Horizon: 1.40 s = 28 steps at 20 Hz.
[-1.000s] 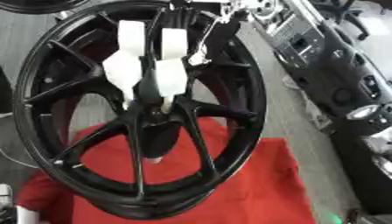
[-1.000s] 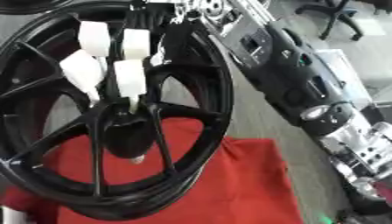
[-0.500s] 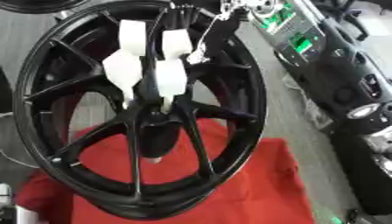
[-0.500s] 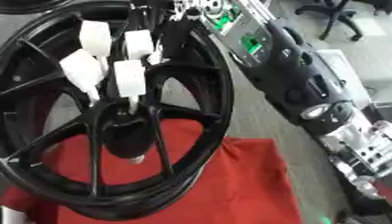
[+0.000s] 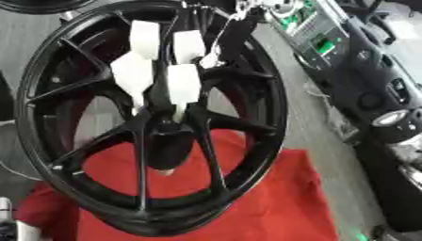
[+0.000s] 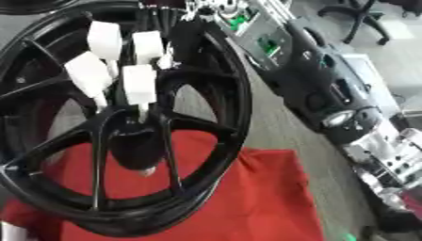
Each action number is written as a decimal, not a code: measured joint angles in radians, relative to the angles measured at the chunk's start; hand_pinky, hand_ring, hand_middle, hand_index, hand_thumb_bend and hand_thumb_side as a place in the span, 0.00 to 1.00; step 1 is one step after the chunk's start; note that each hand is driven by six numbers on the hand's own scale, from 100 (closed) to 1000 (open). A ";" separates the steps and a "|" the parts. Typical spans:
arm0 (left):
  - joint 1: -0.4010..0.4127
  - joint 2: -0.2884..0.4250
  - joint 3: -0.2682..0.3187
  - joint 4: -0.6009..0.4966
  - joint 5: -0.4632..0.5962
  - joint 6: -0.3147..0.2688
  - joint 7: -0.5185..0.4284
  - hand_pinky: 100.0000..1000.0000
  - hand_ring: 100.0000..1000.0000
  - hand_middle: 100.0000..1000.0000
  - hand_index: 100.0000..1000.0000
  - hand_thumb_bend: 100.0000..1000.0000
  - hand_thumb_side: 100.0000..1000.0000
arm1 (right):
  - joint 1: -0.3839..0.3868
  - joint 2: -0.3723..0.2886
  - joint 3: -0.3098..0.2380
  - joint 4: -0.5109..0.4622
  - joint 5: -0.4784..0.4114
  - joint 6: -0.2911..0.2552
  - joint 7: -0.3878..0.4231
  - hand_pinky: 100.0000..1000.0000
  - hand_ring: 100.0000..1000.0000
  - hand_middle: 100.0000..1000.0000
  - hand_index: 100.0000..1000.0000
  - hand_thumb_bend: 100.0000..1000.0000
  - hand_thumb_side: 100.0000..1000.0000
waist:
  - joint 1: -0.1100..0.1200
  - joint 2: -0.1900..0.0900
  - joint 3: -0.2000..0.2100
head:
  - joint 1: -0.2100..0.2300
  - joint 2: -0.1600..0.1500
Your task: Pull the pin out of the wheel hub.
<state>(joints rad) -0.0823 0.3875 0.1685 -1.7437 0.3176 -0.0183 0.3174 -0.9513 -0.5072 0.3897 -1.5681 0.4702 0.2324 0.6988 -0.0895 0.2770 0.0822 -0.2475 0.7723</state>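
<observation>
A large black spoked wheel (image 5: 91, 61) stands tilted on a red cloth (image 5: 272, 207). Its hub (image 5: 165, 141) sits at the middle, with a small pale tip showing at its lower end (image 5: 165, 172). My right arm (image 6: 329, 94) comes in from the right and bends over the wheel's top rim. The right hand (image 5: 183, 84), black, is at the wheel's top, by the white-headed pins that stand in the hub. The two lower white heads stand apart, each on a thin pale pin (image 5: 177, 114) that runs down into the hub. The left hand does not show.
Grey floor lies to the right of the wheel, between it and my arm. An office chair (image 6: 362, 19) stands at the far right. A pale object (image 5: 6, 209) shows at the lower left edge. Another dark rim (image 5: 41, 4) peeks in at the top left.
</observation>
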 measured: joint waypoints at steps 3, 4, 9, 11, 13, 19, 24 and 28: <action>0.000 0.000 0.000 0.000 0.000 0.000 -0.001 0.80 0.90 0.83 0.80 0.13 0.89 | -0.012 -0.008 0.000 -0.006 0.000 0.004 -0.007 0.64 0.51 0.24 0.41 0.30 0.00 | 0.000 0.000 0.001 | 0.000 0.000; 0.000 0.000 0.000 0.000 0.000 -0.001 -0.001 0.80 0.90 0.83 0.80 0.13 0.89 | -0.015 -0.011 0.000 -0.008 0.000 0.006 -0.009 0.64 0.51 0.24 0.40 0.30 0.00 | 0.000 0.000 0.001 | 0.000 0.000; 0.000 0.000 0.000 0.000 0.000 -0.001 -0.002 0.80 0.90 0.83 0.80 0.13 0.89 | -0.028 -0.029 -0.003 -0.019 -0.006 0.014 -0.017 0.64 0.51 0.23 0.40 0.29 0.00 | -0.001 0.000 0.001 | 0.000 0.000; 0.000 0.000 0.000 0.000 0.000 -0.001 -0.002 0.80 0.90 0.83 0.80 0.13 0.89 | -0.032 -0.037 -0.009 -0.023 -0.010 0.017 -0.018 0.64 0.50 0.23 0.40 0.29 0.00 | -0.001 0.000 0.001 | 0.000 0.000; 0.000 0.000 0.000 0.000 0.000 -0.001 -0.002 0.80 0.90 0.83 0.80 0.13 0.89 | -0.035 -0.046 -0.021 -0.028 -0.020 0.022 -0.021 0.64 0.50 0.23 0.39 0.29 0.00 | -0.001 0.000 0.001 | 0.000 0.000; 0.000 0.000 0.000 0.000 0.000 -0.001 -0.002 0.80 0.90 0.83 0.80 0.14 0.88 | -0.036 -0.093 -0.102 -0.078 -0.084 0.065 -0.073 0.64 0.48 0.22 0.38 0.06 0.00 | 0.000 -0.001 -0.008 | 0.003 0.000; 0.001 0.000 0.001 0.000 0.000 -0.002 -0.001 0.80 0.90 0.83 0.80 0.13 0.89 | 0.013 -0.159 -0.201 -0.147 -0.164 0.120 -0.150 0.64 0.48 0.21 0.37 0.28 0.00 | 0.006 -0.002 -0.021 | 0.009 0.000; 0.006 0.000 0.009 0.000 -0.001 -0.006 0.006 0.80 0.90 0.83 0.80 0.13 0.89 | 0.056 -0.201 -0.244 -0.183 -0.212 0.158 -0.208 0.64 0.47 0.21 0.37 0.27 0.00 | 0.009 -0.002 -0.051 | 0.029 0.000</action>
<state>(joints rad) -0.0758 0.3875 0.1776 -1.7437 0.3171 -0.0244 0.3233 -0.8953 -0.7087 0.1454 -1.7513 0.2585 0.3907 0.4907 -0.0801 0.2752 0.0313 -0.2183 0.7723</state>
